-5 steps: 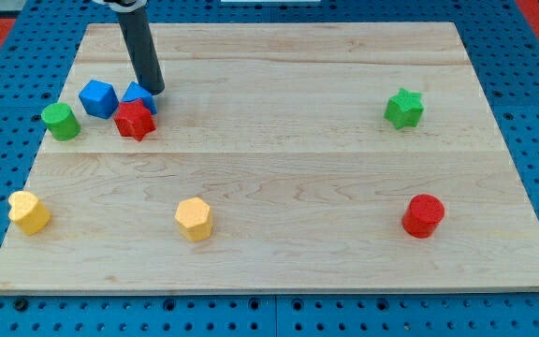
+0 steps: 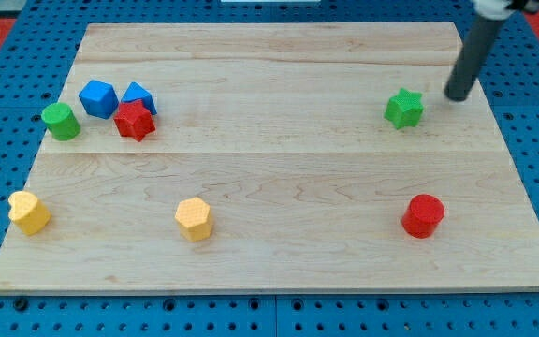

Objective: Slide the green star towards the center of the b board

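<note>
The green star [image 2: 404, 109] lies on the wooden board [image 2: 279, 150] toward the view's upper right. My tip [image 2: 457, 96] is just to the right of the star and slightly above it, a small gap away and not touching. The dark rod rises from there to the view's top right corner.
At the view's upper left sit a green cylinder [image 2: 60, 122], a blue cube [image 2: 98, 98], a second blue block [image 2: 139, 96] and a red star [image 2: 134, 121], close together. A yellow heart [image 2: 28, 212] and a yellow hexagon [image 2: 194, 219] lie along the bottom. A red cylinder [image 2: 424, 215] sits at the lower right.
My rod has moved from the blue blocks at the upper left across the board to just right of the green star. No block has moved.
</note>
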Motion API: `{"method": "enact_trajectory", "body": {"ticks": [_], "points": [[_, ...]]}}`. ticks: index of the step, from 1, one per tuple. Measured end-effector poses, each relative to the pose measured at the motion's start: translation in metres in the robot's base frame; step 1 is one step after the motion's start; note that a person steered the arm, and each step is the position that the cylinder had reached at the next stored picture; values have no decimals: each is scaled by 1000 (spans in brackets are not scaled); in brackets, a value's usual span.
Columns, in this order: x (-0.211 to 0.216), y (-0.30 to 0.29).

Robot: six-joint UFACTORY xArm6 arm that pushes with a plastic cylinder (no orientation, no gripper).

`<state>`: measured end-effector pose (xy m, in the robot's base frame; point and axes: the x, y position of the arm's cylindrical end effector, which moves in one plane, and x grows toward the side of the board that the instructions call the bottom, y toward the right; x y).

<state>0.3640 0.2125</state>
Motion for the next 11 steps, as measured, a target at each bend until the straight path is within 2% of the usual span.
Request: {"method": "enact_trajectory", "body": {"ticks": [1,2,3,8,10,11], "points": [[33,-117],[40,-207],[38,-261],[10,-185],[13,-69],[22,-32]]}}
